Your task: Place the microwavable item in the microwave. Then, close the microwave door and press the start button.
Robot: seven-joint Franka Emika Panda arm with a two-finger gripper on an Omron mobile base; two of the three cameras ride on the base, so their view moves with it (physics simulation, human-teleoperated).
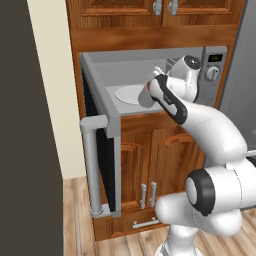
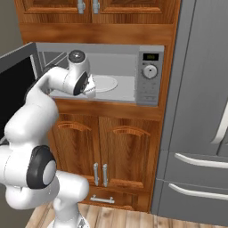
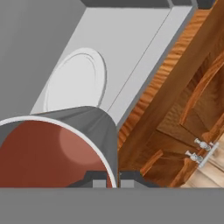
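One cup [image 3: 52,148] | rim pinched in gripper [image 3: 113,180] | above microwave [image 3: 144,48] sill

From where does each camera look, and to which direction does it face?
Left base view: behind the arm at its left, facing the open microwave and its door; the white arm rises at lower right.
Right base view: behind at the right, facing the microwave and the refrigerator; the arm rises at lower left.
Hand view: on the hand, looking along the gripper, shut on the cup, toward the turntable.
All three share the turntable.
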